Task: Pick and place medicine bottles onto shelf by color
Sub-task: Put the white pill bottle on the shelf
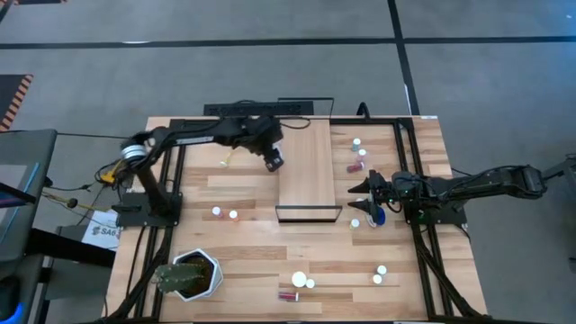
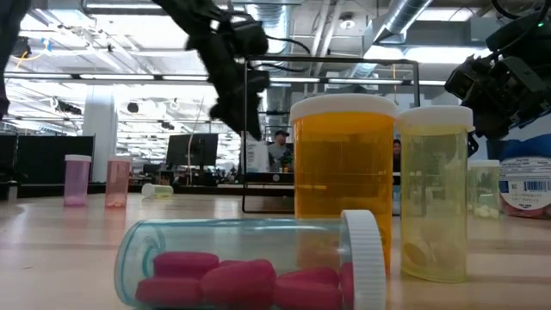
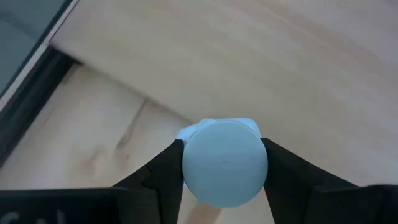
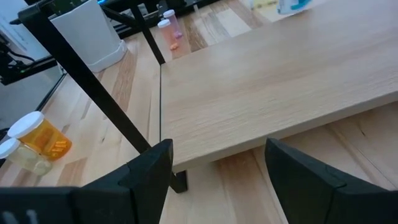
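Wood slats make up the table [image 1: 252, 261], and on it, at the far middle, lies the shelf [image 1: 306, 166], a long pale board with a thin dark frame [image 1: 309, 214] at its near end. At the near left corner stands a white plant pot [image 1: 200, 274].

The left arm reaches in from the far left, and its gripper [image 1: 274, 160] hangs over the shelf's left edge. In the left wrist view its fingers [image 3: 163, 168] are part closed on a white-capped bottle [image 3: 224, 162], one finger pressed to each side of the cap, with the shelf edge below.

The right arm comes in from the right, and its gripper [image 1: 360, 193] sits just right of the shelf's near end. Its fingers [image 4: 149, 168] stand wide apart with nothing between them, pointing at the shelf side.

Bottles lie scattered: two pink ones [image 1: 224, 213] left of the frame, a few [image 1: 357, 155] at the far right, a wider blue one [image 1: 376, 216] by the right gripper, and more [image 1: 301, 282] along the near edge, among them an orange bottle [image 2: 343, 176], a pale yellow one [image 2: 435, 189] and a clear one [image 2: 250, 263] on its side holding pink pills.
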You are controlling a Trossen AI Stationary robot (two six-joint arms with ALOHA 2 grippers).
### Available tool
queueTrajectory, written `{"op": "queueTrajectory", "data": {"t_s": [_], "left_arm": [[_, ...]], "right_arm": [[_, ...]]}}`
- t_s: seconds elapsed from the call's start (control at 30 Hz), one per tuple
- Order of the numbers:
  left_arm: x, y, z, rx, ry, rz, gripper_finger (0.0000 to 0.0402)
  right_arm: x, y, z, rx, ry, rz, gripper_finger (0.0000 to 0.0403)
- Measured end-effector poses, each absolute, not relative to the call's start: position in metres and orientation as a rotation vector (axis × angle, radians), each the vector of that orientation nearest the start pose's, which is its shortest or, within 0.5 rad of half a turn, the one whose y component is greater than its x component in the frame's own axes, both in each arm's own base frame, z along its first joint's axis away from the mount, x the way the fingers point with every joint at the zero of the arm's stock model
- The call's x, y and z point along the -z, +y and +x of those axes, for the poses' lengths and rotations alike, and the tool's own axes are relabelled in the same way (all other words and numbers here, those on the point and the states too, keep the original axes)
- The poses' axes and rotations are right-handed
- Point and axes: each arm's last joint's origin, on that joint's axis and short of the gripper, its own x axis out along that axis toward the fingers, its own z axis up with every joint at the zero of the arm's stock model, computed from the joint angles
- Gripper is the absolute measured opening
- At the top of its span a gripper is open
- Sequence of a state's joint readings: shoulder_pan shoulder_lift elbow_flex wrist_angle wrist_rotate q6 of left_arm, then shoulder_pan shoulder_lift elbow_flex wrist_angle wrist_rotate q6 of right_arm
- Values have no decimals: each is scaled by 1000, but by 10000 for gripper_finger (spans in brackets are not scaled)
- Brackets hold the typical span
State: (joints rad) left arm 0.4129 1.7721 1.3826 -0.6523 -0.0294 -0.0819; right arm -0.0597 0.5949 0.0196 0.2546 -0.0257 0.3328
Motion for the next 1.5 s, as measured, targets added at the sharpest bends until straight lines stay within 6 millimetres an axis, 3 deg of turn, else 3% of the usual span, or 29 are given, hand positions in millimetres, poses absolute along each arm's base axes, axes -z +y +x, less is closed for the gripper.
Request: {"op": "queueTrajectory", "data": {"t_s": [0.23, 0.63, 1.0, 1.5], "left_arm": [[-251, 168, 372, -434, 998, -194, 160], [-243, 221, 397, -494, 1063, -224, 160], [-245, 244, 391, -539, 1025, -285, 182], [-247, 246, 393, -559, 986, -303, 223]], "right_arm": [[-138, -7, 131, 86, 313, 344, 279], [-138, -7, 131, 86, 313, 344, 279], [-136, -7, 131, 89, 330, 344, 279], [-137, -7, 131, 89, 327, 344, 279]]}}
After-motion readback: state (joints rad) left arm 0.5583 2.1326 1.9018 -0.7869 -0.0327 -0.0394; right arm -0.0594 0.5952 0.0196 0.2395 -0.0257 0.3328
